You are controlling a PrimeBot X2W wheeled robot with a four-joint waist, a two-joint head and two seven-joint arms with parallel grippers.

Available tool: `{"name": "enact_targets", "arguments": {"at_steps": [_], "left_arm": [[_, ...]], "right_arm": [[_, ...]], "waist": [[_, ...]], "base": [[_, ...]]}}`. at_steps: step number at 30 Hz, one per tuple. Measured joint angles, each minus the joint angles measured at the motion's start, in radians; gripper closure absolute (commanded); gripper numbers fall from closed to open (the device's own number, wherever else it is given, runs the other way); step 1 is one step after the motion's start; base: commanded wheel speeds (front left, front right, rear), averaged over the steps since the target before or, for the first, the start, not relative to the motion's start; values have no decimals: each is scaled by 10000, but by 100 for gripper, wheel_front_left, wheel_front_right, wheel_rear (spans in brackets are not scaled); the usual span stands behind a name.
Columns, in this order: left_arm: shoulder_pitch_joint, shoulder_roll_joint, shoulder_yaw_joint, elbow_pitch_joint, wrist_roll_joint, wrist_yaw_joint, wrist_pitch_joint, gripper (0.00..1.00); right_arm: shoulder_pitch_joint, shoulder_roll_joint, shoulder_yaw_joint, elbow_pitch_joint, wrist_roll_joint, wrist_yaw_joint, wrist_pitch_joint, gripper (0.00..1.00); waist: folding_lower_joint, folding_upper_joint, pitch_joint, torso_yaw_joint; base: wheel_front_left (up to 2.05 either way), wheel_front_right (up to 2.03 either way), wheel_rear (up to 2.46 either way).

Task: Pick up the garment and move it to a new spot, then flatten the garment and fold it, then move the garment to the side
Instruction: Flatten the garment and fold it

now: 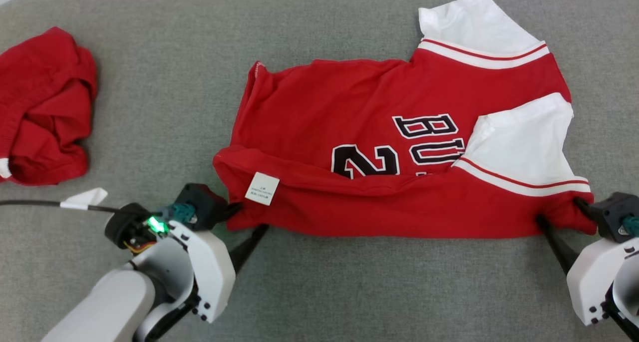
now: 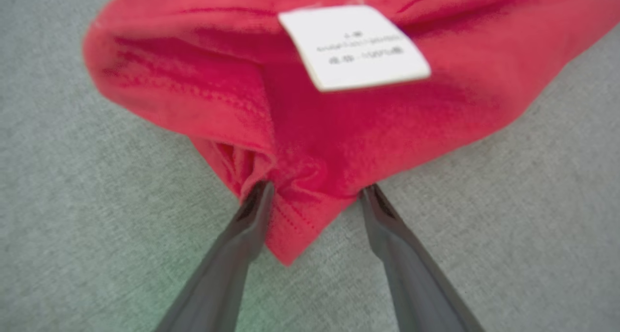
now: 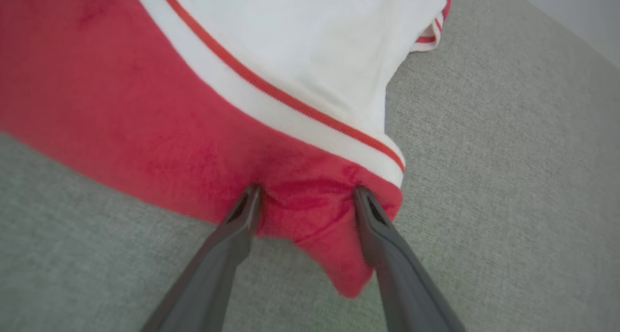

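Note:
The garment point(image 1: 349, 122) is a red jersey with white sleeves and black lettering. It lies on the grey cloth surface point(image 1: 164, 82), folded over along its near edge, with a white label point(image 1: 262, 188) showing at the lower left. My left gripper point(image 1: 249, 218) is open, and its fingers straddle the jersey's near left corner point(image 2: 290, 225). My right gripper point(image 1: 560, 212) is open too, its fingers either side of the near right corner point(image 3: 334, 254), just below the white sleeve point(image 3: 300, 46). Both corners bunch slightly between the fingers.
A second red garment point(image 1: 45, 107) lies crumpled at the far left. A black cable with a white tag point(image 1: 85, 198) runs along the surface by my left wrist. Bare grey surface stretches in front of the jersey and between the two garments.

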Motion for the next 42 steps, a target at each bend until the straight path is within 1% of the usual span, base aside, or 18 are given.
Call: {"name": "enact_targets", "arguments": {"at_steps": [1,5,7,11,13,15,21,23,25,26,27,28,29,30,34,37,39,42], "left_arm": [[-81,-8,-23,71,8,-19,0,100],[-265,-36,-48,399,42,-192,-13,100],[-255,-81,-13,481,-153,-224,-42,100],[56,-27,44,293,-533,-228,19,100],[412,151,54,-21,-706,-219,146,100],[837,359,59,-520,-842,-136,286,100],[2512,882,-54,-2243,-1507,360,815,100],[2969,1034,-73,-2543,-1636,548,886,100],[3227,1070,-77,-2614,-1733,677,886,100],[3327,1064,-81,-2612,-1758,761,886,100],[3423,1026,-59,-2602,-1841,857,880,100],[3496,976,-59,-2587,-1954,913,886,65],[3553,999,-88,-2579,-1950,922,895,4],[3595,1028,-77,-2573,-1950,934,894,0],[3751,1049,280,-2757,-2125,1193,704,0],[3870,1306,803,-3202,-2270,1476,497,0],[3882,1438,1229,-3553,-2452,1678,393,0],[3554,1498,1749,-3847,-2481,1914,157,0]], "right_arm": [[-107,-8,33,84,27,2,-36,100],[-374,69,40,456,293,17,-75,100],[-386,92,-38,537,556,21,-130,100],[-151,-77,-213,290,1116,19,35,100],[203,-313,-268,-36,1457,19,249,100],[652,-715,-282,-479,1776,19,522,100],[2494,-1929,-313,-1877,3043,17,1616,100],[3081,-2142,-364,-2174,3463,15,1952,100],[3419,-2249,-456,-2299,3628,15,2127,100],[3488,-2228,-564,-2295,3693,15,2128,74],[3548,-2161,-669,-2290,3735,15,2128,0],[3580,-2109,-708,-2278,3735,15,2134,0],[3614,-2098,-717,-2280,3726,15,2144,0],[3661,-2054,-786,-2280,3730,15,2153,0],[3967,-1941,-1235,-2612,4111,13,2230,0],[4100,-1735,-1967,-3202,4698,13,2215,0],[3862,-1532,-2495,-3459,4867,13,2128,0],[2964,-1289,-2894,-3486,4840,13,2127,0]], "waist": [[0,-1,25,7],[0,0,-15,33],[1,0,-118,42],[1,0,-492,47],[1,-1,-736,43],[1,0,-1008,38],[0,-1,-1768,17],[0,0,-1890,30],[0,-1,-1921,47],[0,0,-1930,49],[0,0,-1938,49],[0,0,-1946,50],[0,0,-1953,48],[0,-1,-1953,45],[0,0,-1939,48],[0,-1,-1857,42],[0,0,-1729,30],[0,0,-1462,68]], "base": [[0,0,0],[0,0,0],[0,0,0],[0,0,0],[0,0,0],[0,0,0],[0,0,0],[0,0,0],[0,0,0],[0,0,0],[0,0,0],[0,0,0],[0,0,0],[0,0,0],[0,0,0],[0,0,0],[0,0,0],[0,0,0]]}}
